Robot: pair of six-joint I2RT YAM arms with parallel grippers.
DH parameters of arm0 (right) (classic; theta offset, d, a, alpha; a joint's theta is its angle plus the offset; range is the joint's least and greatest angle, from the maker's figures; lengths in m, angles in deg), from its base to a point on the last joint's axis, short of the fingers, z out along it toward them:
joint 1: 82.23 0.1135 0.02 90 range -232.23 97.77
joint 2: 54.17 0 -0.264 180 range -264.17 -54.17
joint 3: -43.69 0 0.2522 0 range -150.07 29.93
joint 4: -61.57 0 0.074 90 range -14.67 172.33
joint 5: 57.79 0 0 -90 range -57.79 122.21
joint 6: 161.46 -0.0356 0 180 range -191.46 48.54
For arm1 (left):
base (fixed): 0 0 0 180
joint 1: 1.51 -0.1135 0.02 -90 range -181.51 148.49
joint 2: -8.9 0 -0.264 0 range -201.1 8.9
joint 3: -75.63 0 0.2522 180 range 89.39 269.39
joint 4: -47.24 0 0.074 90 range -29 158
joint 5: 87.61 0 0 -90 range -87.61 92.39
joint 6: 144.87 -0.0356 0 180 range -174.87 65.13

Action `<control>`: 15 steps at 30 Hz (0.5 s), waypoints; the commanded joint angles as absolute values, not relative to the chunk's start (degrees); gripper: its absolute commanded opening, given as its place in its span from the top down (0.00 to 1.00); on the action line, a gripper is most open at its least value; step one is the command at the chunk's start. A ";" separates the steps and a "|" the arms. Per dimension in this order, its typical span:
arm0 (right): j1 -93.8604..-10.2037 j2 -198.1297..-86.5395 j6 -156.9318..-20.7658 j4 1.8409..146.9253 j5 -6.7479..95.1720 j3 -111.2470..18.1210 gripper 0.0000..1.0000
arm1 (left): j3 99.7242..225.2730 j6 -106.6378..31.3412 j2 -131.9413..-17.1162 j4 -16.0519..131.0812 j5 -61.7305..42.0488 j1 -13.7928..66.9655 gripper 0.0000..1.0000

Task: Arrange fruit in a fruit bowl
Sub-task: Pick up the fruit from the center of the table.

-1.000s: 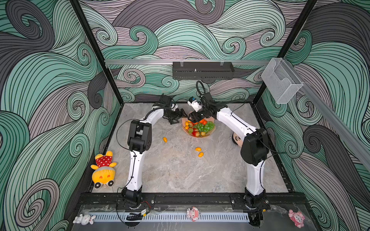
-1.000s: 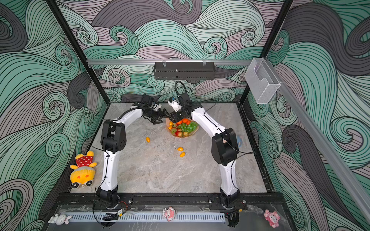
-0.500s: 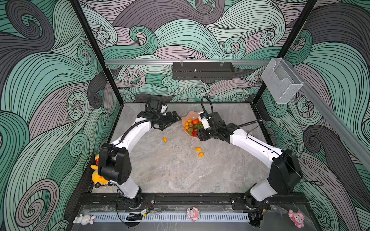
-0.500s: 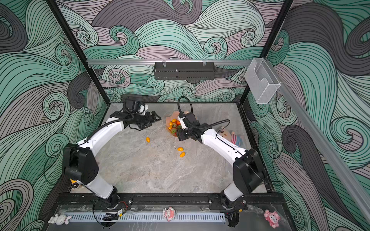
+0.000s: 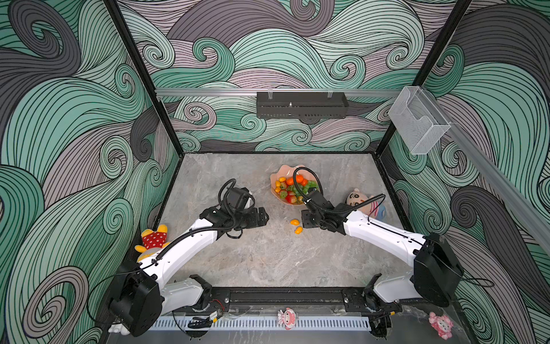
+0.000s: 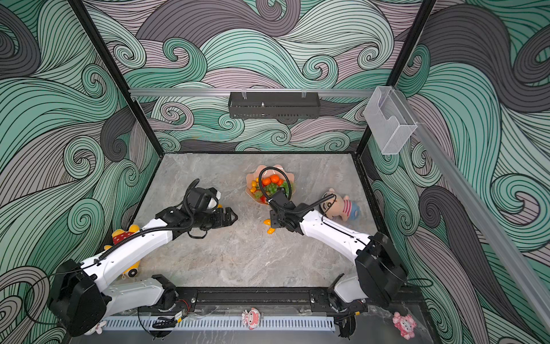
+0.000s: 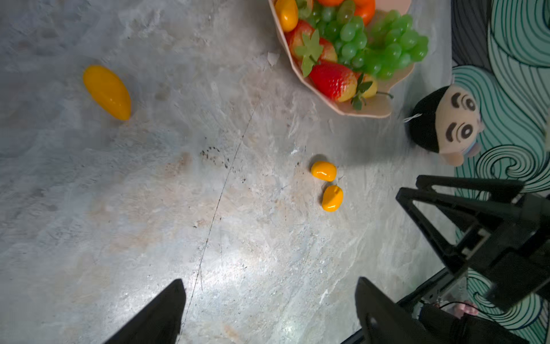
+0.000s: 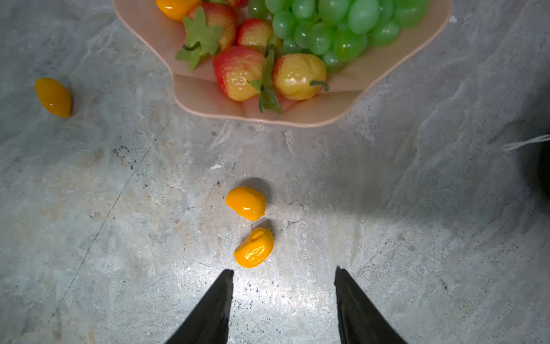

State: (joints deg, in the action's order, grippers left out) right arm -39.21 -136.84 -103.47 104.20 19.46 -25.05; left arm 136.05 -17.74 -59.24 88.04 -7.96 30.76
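On the grey stone-look table (image 5: 268, 262), the peach-pink fruit bowl (image 5: 282, 172) sits toward the back, holding tangerines (image 5: 299, 178), strawberries (image 8: 238, 74) and a green grape bunch (image 8: 327, 26). In front of it hovers the right gripper (image 8: 284, 271), jaws partly apart and empty; the nearer oval (image 8: 254, 247) lies just ahead of its fingertips, a second oval (image 8: 246, 203) just beside that. Opposite, the left gripper (image 7: 269, 283) is spread wide and empty. A third oval (image 7: 107, 92) lies alone, well apart from the pair.
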 commanded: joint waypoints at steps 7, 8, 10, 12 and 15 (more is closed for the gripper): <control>-38.90 -141.17 -109.53 102.36 19.11 -24.03 0.46 | 129.17 -17.25 -55.85 80.74 -5.35 33.03 0.08; -38.77 -141.92 -109.52 102.01 19.70 -24.37 0.46 | 129.29 -17.34 -56.10 80.83 -5.43 33.03 0.08; -38.51 -143.67 -109.14 101.65 20.61 -25.25 0.46 | 129.47 -17.34 -56.45 80.80 -5.51 33.03 0.08; -38.07 -145.24 -108.73 101.44 21.28 -26.21 0.46 | 129.64 -17.19 -56.64 80.44 -5.72 33.04 0.08; -36.66 -146.72 -108.38 100.95 20.77 -26.57 0.46 | 129.23 -16.66 -56.67 79.32 -6.50 33.03 0.08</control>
